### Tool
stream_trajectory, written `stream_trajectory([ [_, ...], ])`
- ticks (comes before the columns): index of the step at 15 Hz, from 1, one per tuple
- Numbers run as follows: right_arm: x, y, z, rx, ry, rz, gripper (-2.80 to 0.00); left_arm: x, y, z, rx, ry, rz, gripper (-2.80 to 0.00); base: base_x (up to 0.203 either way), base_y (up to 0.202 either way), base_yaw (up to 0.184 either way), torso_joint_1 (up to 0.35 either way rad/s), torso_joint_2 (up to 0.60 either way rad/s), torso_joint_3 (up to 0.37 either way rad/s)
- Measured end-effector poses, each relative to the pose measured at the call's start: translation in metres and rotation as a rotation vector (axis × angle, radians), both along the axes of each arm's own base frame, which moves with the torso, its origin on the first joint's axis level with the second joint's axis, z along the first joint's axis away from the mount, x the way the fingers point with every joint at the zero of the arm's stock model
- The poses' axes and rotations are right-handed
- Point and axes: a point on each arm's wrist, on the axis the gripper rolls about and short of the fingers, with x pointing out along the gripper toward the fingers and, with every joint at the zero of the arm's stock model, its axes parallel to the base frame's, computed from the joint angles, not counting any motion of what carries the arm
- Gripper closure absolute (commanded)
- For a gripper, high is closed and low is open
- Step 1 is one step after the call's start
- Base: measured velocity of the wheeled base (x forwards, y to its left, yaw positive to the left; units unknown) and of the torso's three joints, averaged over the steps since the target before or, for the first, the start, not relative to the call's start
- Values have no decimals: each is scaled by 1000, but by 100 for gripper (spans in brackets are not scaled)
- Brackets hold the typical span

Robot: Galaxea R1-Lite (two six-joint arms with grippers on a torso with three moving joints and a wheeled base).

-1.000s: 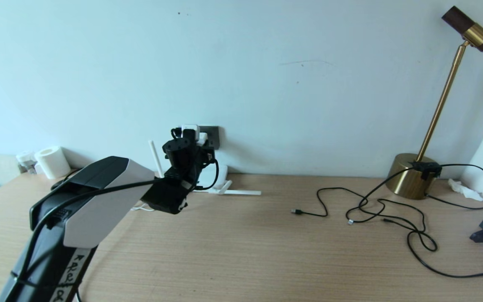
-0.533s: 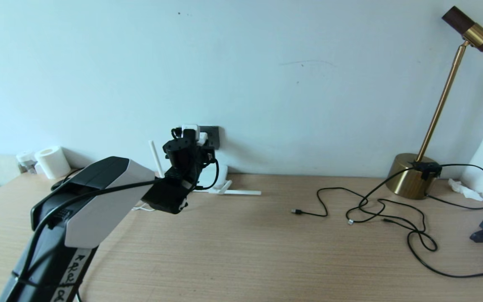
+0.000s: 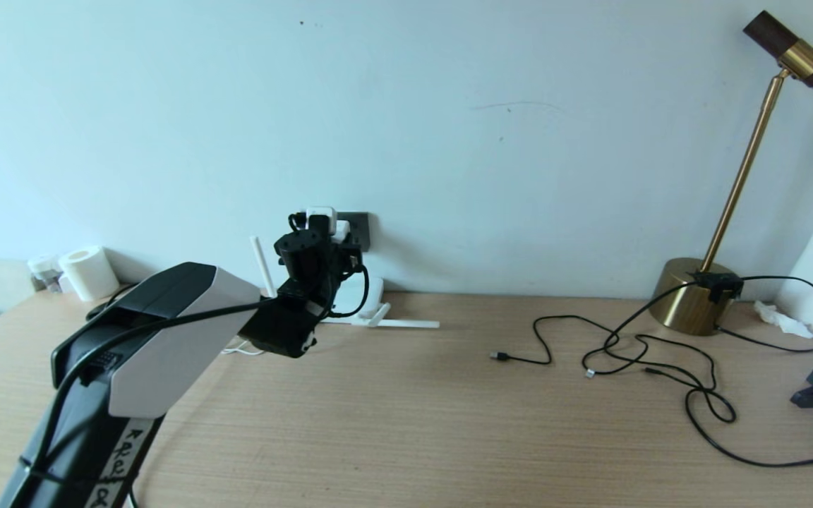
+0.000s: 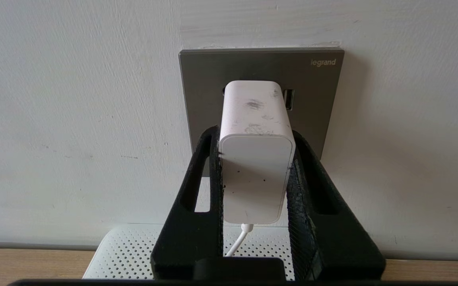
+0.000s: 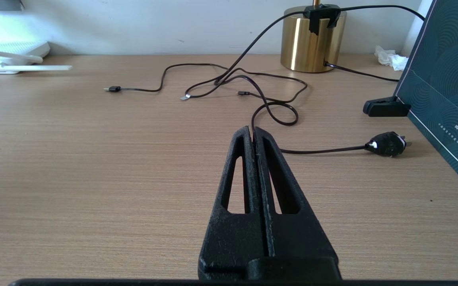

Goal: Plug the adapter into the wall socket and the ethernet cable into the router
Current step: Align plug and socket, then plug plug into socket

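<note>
The left gripper point(image 4: 255, 159) is raised against the wall above the back edge of the desk, its two black fingers point(image 4: 209, 174) clamped on the sides of the adapter point(image 4: 255, 151), a small white cube. The adapter's front end meets the wall socket point(image 4: 213, 79), a dark grey square plate, and covers the plate's middle; whether the pins are fully seated cannot be told. A thin white cord point(image 4: 239, 238) drops from the adapter's rear face. Directly below, against the wall on the desk's back edge, sits the router point(image 4: 125, 254), a flat white perforated box. In the head view two of its white stick antennas show: one upright point(image 3: 260, 264) to the left of the gripper, one lying flat point(image 3: 406, 324) on the desk towards the right.

The right gripper point(image 5: 253, 133) hangs low over the desk's near right part, its fingers pressed together with nothing between them.

The wooden desk point(image 3: 406, 423) is bare through its centre and near edge, leaving open room between the router and the cables. On the right half lie thin black cables point(image 3: 660, 360) in loose loops, with three small connector ends visible and one black mains plug point(image 5: 388, 143) near the right edge. One brass lamp base point(image 3: 689, 296) stands at the back right corner, with a crumpled white tissue point(image 3: 777, 317) beside it and a dark teal box point(image 5: 443, 91) at the right edge. At the back left corner stands one white paper roll point(image 3: 87, 271).
</note>
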Motion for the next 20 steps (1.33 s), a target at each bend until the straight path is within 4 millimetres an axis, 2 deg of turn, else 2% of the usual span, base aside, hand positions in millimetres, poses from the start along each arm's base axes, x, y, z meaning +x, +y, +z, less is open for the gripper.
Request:
stream_trajectory([
  [20, 0, 0, 0, 1, 0, 0, 0, 3, 0, -1, -2, -7, 3, 0, 0, 0, 0, 0, 0, 0],
])
